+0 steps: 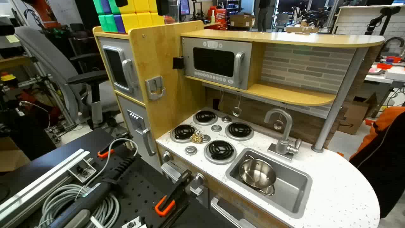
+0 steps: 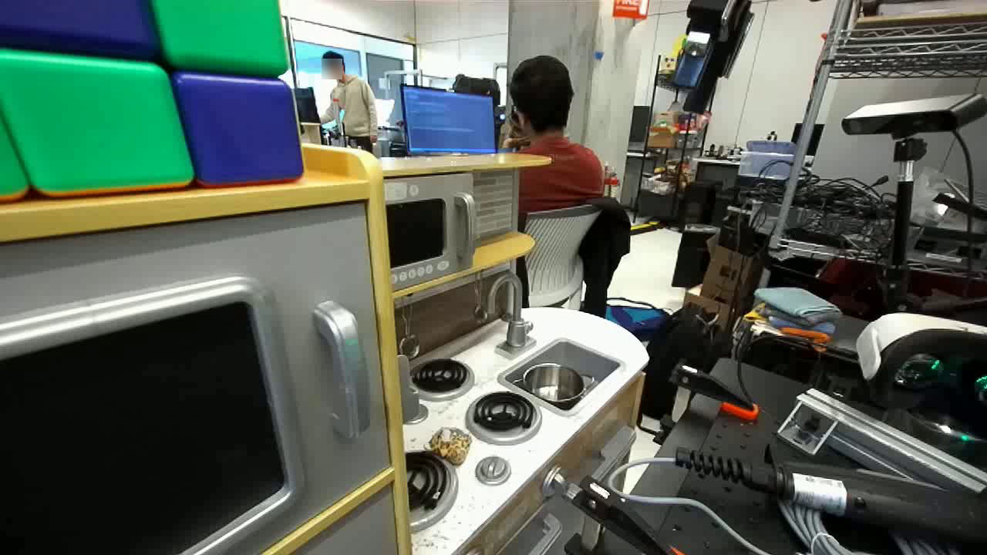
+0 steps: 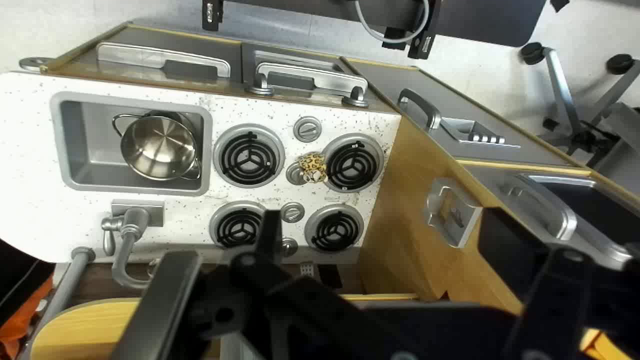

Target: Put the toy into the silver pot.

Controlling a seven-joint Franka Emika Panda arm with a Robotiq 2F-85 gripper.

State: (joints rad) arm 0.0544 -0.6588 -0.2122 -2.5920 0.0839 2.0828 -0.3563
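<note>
The toy is a small leopard-spotted plush, lying on the white stovetop between a burner and a knob. It shows in both exterior views (image 1: 196,136) (image 2: 449,445) and in the wrist view (image 3: 313,166). The silver pot, with a shiny bare inside, stands in the grey sink basin, close to the basin's stove-side end. It shows in both exterior views (image 1: 258,173) (image 2: 554,383) and in the wrist view (image 3: 159,147). My gripper (image 3: 382,212) is open and empty, high above the counter, apart from toy and pot. Dark shapes at an exterior view's top edge may be its fingertips.
A tall wooden cabinet (image 1: 167,63) borders the stove, with coloured blocks (image 1: 136,17) on top. A shelf with a toy microwave (image 1: 218,61) overhangs the counter's back. A faucet (image 1: 283,133) rises behind the sink basin (image 1: 294,190). A black table (image 1: 133,196) with cables stands in front.
</note>
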